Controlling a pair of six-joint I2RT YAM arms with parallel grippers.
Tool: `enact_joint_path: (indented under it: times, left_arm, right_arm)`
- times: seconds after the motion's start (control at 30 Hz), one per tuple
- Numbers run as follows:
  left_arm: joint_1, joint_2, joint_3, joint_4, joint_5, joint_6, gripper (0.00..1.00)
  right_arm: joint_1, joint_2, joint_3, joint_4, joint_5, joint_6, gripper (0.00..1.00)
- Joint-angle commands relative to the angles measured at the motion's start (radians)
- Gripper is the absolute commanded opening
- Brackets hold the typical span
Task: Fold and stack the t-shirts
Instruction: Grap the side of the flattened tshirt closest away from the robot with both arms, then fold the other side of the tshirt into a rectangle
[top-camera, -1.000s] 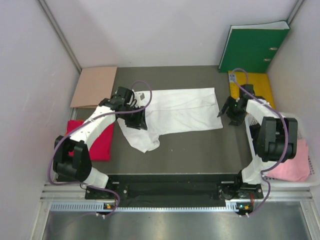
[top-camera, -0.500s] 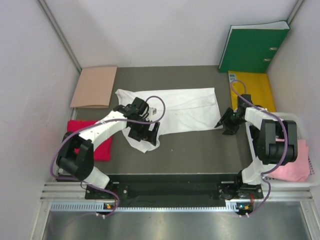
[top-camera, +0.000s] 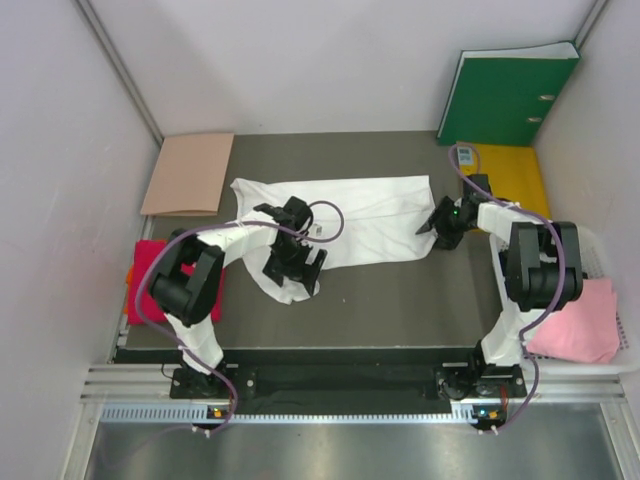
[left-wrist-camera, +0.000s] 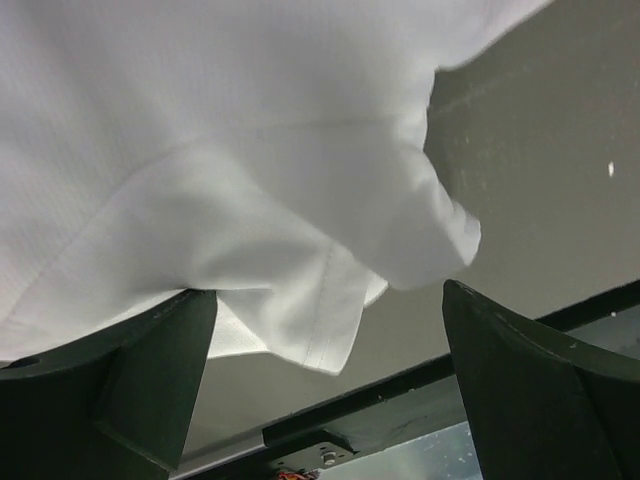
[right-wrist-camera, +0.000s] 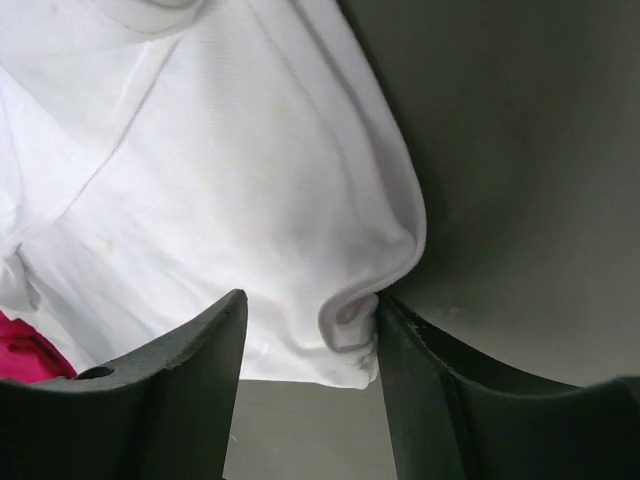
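A: Left arm, pose?
B: Folded tight. The elbow is out over the red t-shirt at the left side and the forearm runs right. The left gripper is low over the near-left part of the white t-shirt.

A: Holding it?
B: No, it's released. In the wrist view the fingers are spread wide. A loose flap of white cloth sits between them, its edge against one finger and clear of the other.

A: Right arm?
B: The elbow is bent near the right side and the forearm angles back and inward. The right gripper points left at the white t-shirt's right edge.

A: Clamped?
B: Not yet. The jaws are half apart astride the hem, and a pucker of cloth touches one finger.

A: Where are the shirts?
B: The white one is spread mid tabletop, bunched at its near-left corner. The red one is at the left edge, partly under the left arm. The pink t-shirt is far right, beside the right arm.

A: Anything else?
B: A green binder stands at the back right. A tan cardboard sheet lies at the back left.
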Motion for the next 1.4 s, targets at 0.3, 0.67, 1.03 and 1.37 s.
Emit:
enact_joint_path:
  times: [0.3,0.67,1.03,1.37]
  left_arm:
    - [-0.023,0.064,0.111,-0.142,-0.129,-0.014,0.0]
    - [0.02,-0.007,0.18,-0.269,-0.341,-0.149,0.0]
    - [0.144,0.084,0.42,-0.321,-0.45,-0.126,0.0]
    - [0.198,0.27,0.7,-0.363,-0.513,-0.069,0.0]
  right_arm:
    - [0.04,0.019,0.036,-0.012,0.03,-0.026,0.02]
    - [0.037,-0.039,0.067,-0.067,0.02,-0.055,0.0]
    - [0.039,-0.009,0.179,-0.113,0.011,-0.052,0.0]
    - [0.036,0.089,0.291,-0.118,0.008,-0.047,0.01]
